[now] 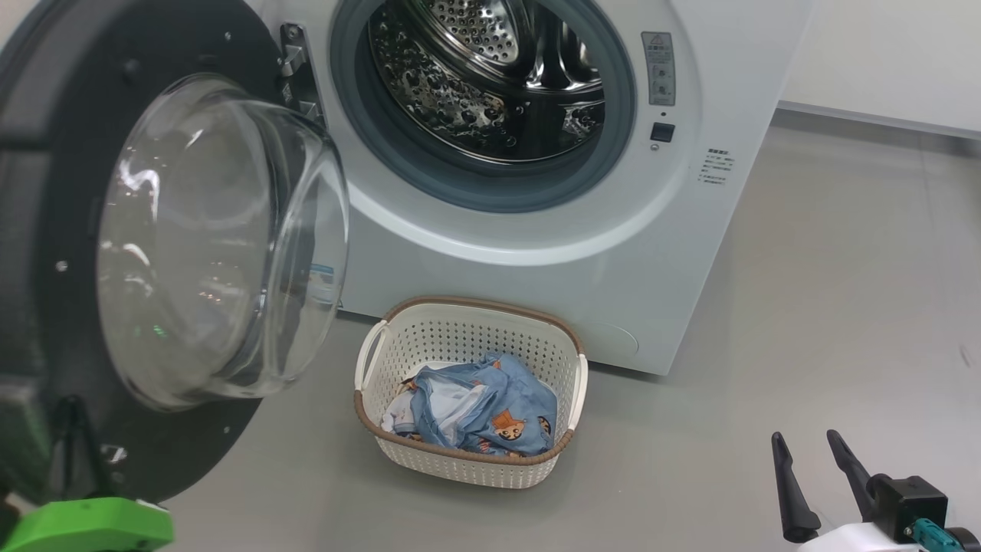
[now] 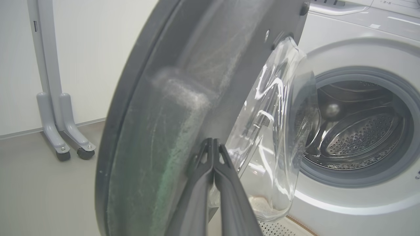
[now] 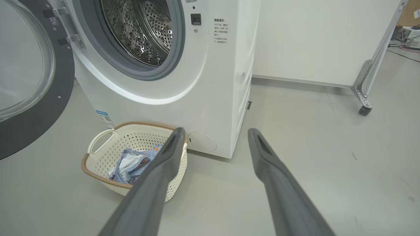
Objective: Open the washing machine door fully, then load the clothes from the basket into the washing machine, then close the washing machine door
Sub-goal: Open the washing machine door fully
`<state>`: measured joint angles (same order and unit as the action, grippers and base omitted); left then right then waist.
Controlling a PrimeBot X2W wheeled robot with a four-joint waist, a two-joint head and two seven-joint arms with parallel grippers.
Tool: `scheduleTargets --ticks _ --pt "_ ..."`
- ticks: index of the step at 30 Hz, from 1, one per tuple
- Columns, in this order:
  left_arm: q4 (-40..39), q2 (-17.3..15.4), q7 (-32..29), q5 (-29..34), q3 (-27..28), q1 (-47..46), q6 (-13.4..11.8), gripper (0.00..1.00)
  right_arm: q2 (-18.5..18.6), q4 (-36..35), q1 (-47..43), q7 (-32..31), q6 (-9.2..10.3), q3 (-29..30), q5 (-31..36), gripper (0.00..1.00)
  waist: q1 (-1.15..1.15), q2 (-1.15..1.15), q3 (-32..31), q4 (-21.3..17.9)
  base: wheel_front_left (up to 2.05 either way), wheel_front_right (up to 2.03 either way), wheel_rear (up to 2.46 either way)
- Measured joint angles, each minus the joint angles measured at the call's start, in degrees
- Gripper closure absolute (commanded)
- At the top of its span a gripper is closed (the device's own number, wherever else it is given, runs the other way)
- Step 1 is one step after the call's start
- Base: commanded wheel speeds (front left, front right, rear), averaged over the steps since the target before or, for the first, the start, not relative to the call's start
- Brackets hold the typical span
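The washing machine [image 1: 536, 268] is white, its steel drum [image 1: 490, 77] exposed. The washing machine door [image 1: 46, 153] stands swung out at the left, black rim around a clear glass dome [image 1: 222, 245]. On the floor before the machine sits the basket [image 1: 475, 303], with the clothes [image 1: 490, 410] bundled inside, light blue with orange prints. My left gripper [image 1: 73, 406] is shut with nothing in it, its tips [image 2: 213, 141] close against the door's inner rim [image 2: 157, 98]. My right gripper [image 1: 805, 437] is open and empty, low at the right, well apart from the basket [image 3: 131, 124] and the clothes [image 3: 131, 164].
A grey stand on castors [image 2: 62, 131] rises by the white wall left of the door. Another wheeled frame leg [image 3: 364, 98] stands right of the machine [image 3: 216, 82]. Bare grey floor [image 1: 843, 307] stretches to the right of the basket.
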<state>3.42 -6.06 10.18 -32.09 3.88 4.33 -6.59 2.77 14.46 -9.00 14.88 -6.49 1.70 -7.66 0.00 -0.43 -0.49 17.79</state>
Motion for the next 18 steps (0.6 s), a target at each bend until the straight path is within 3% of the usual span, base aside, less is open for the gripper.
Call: scheduleTargets --ticks 9,18 --pt "7.0 -4.6 0.0 -0.7 7.0 -3.4 -0.1 1.00 0.0 0.6 0.2 0.0 -0.03 -0.1 0.2 0.00 0.00 0.00 -0.4 -2.8 0.00 0.00 0.00" --pt "13.6 -9.2 0.0 1.0 9.5 -6.6 -0.1 1.00 -0.1 1.0 0.3 0.0 -0.19 0.1 0.2 0.00 0.00 0.00 -0.7 -5.7 0.00 0.00 0.00"
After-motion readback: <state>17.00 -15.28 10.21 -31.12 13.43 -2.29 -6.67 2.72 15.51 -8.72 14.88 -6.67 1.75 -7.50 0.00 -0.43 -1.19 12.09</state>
